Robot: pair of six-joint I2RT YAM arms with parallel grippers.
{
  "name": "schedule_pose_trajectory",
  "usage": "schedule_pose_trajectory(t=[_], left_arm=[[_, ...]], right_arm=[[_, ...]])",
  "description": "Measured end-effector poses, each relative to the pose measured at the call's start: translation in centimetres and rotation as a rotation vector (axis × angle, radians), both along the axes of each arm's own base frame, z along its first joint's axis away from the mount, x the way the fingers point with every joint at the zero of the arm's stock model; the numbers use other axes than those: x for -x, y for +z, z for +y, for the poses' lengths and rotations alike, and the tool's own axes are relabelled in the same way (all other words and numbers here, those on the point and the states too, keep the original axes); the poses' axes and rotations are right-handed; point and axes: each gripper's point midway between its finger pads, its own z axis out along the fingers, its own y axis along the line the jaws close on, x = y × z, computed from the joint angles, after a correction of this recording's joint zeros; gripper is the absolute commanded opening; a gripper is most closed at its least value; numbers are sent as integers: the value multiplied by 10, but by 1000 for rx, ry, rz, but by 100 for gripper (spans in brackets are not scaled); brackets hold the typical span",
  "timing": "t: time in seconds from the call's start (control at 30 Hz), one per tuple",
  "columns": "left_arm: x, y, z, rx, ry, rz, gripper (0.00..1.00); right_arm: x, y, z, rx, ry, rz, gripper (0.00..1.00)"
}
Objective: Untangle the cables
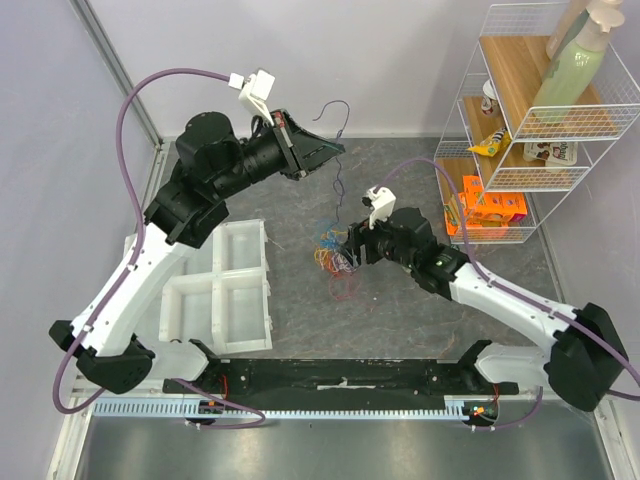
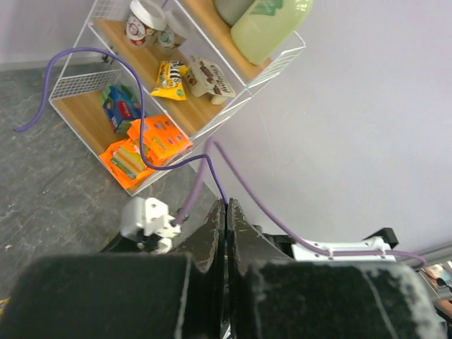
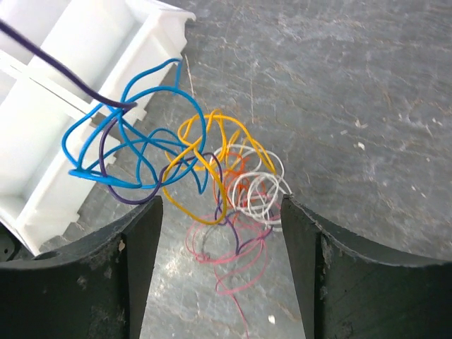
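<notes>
The cables are a small tangle of thin loops on the grey table. My left gripper hangs above and behind the tangle. It is shut on a thin dark purple cable, whose free end arcs upward. The rest of that cable drops into the tangle. My right gripper is low at the tangle and open. Blue, yellow and white loops lie just past its fingertips. Pink loops lie on the table between them.
A white compartment tray sits left of the tangle, its corner close to the blue loops. A wire shelf with packets and bottles stands at the back right. The right arm's thick purple hose crosses the left wrist view.
</notes>
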Motion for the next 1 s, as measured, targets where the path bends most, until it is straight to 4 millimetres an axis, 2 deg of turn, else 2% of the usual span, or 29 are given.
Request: schedule_pose_trajectory(t=[0.2,0.37,0.43,0.57,0.67,0.73,0.77,0.8,0.87,1.0], left_arm=[[7,21,-2,33,-37,-43,2],[13,41,-3,59,-67,-81,2],[16,51,-4,73,-84,-102,2],[23,71,-7,98,-128,-142,2],[28,86,-10,116,-162,-175,2],[30,95,-9,127,-169,-197,2],[32,99,-8,131,-172,-209,2],[34,105,-7,134,-176,-222,2],[38,116,-4,142,-178,-251,2],[44,133,1,152,-177,-289,2]], right_arm=[[-12,-1,21,-83,58,17,64],[-8,6,41,-163,131,41,65],[-5,11,46,-191,154,44,61],[-6,13,52,-225,165,50,35],[-10,0,54,-218,147,86,23],[-11,-9,53,-204,132,108,13],[-12,-11,53,-201,127,114,3],[-13,-11,52,-199,118,114,0],[-15,-11,50,-198,100,111,0],[-19,-9,46,-201,69,99,11]])
